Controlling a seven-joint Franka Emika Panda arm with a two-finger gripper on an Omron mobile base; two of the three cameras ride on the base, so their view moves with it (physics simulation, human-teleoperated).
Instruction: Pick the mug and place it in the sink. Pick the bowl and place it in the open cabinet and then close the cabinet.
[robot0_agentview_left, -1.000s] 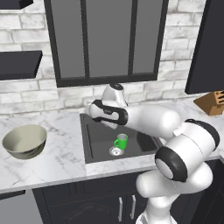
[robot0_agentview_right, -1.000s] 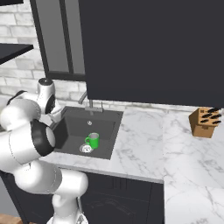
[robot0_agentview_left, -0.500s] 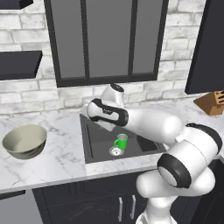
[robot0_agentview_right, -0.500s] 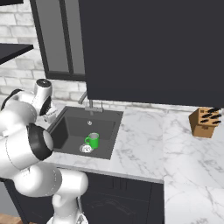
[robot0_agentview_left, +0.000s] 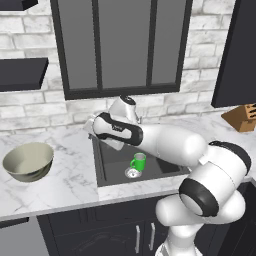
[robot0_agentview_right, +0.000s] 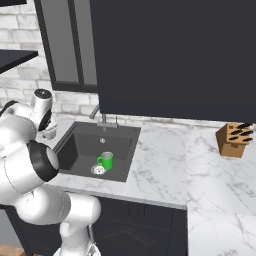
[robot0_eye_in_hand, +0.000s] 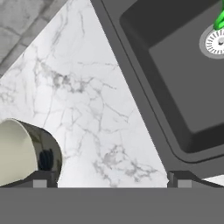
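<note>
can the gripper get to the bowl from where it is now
Probably yes. The bowl sits alone on the marble counter left of the sink, with bare counter between it and the gripper, whose jaws stand open. The mug is already in the sink.

White marble counter (robot0_agentview_left: 65, 185) veined in grey, running along the brick wall and turning a corner at the right in the right base view (robot0_agentview_right: 220, 200). Set into it, a square dark sink (robot0_agentview_left: 107, 172), with a bright green mug (robot0_agentview_left: 138, 162) standing upright on the basin floor just beside the round steel drain (robot0_agentview_left: 132, 173), handle turned toward the drain. Grey faucet (robot0_agentview_right: 102, 120) at the back rim of the basin. Left of the sink, well apart from it, a wide pale olive bowl (robot0_agentview_left: 28, 161) with cream inside, upright on the marble. Far right, near the wall, a wooden knife block (robot0_agentview_right: 233, 139) holding dark-handled knives.
</note>
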